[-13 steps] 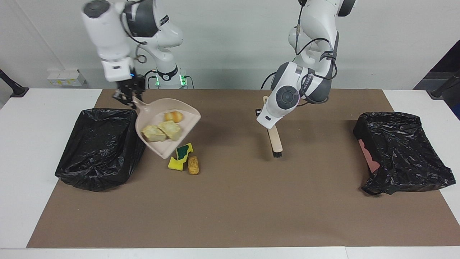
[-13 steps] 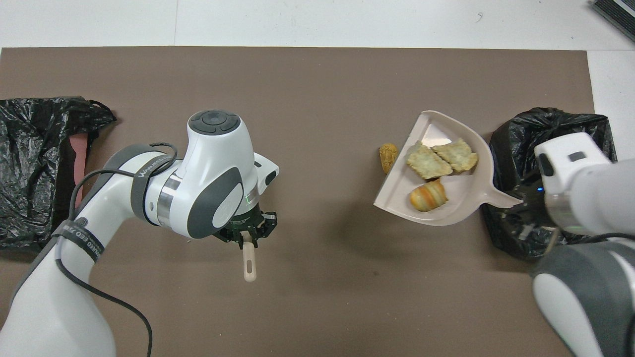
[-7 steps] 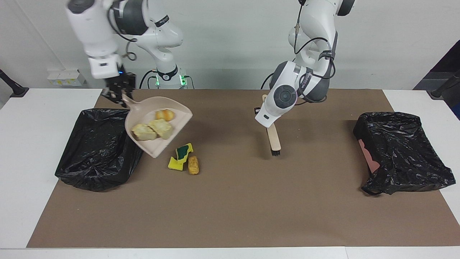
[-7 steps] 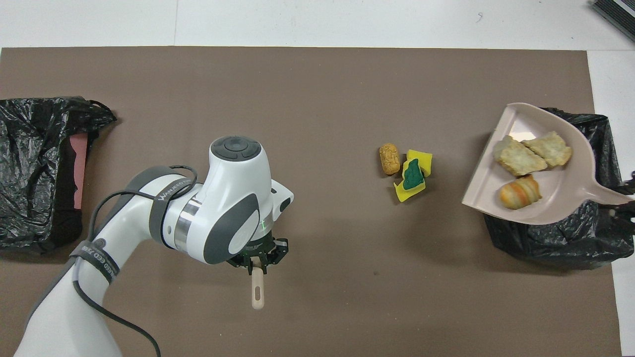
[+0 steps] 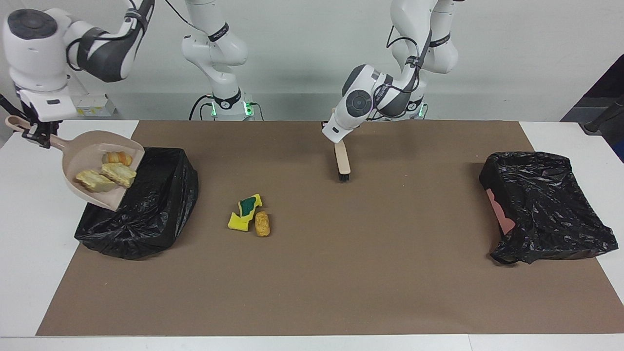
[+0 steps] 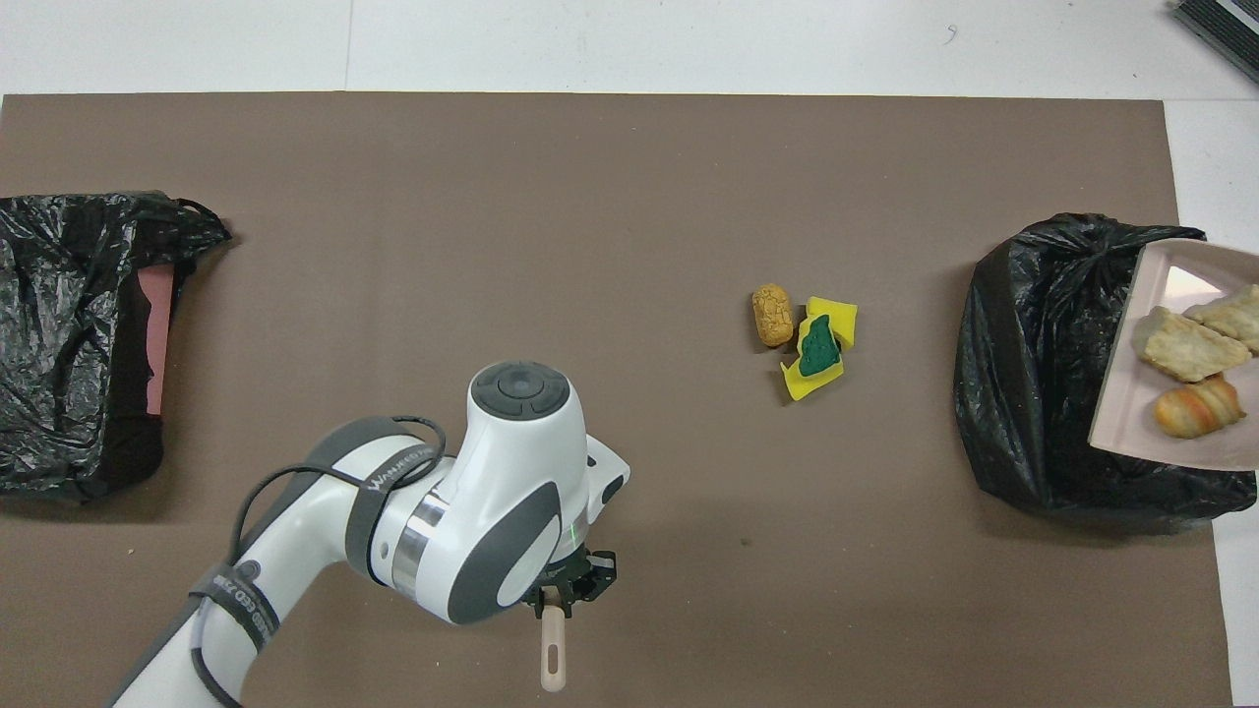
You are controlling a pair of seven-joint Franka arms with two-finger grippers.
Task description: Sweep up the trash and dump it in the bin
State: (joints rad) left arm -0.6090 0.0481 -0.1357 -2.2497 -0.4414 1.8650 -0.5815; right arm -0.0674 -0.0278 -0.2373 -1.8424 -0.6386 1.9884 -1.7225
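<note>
right gripper (image 5: 36, 135) clamps dustpan (image 5: 85, 165) handle, pan with three bread pieces (image 5: 105, 175) tilted over bin (image 5: 146, 214) at right arm's end, sponge bits (image 5: 244, 213) and brown lump (image 5: 262, 224) on mat (image 5: 341, 273), left gripper (image 6: 569, 592) clenched on brush (image 5: 342, 163)

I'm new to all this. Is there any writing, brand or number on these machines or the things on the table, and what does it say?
"WAN...": white lettering on the dark strap round the left arm; the rest is unreadable.
Second strap lower on that arm: lettering, too blurred to read.
Bands on the arms in the facing view: too small to read.
Nothing else shows text.
</note>
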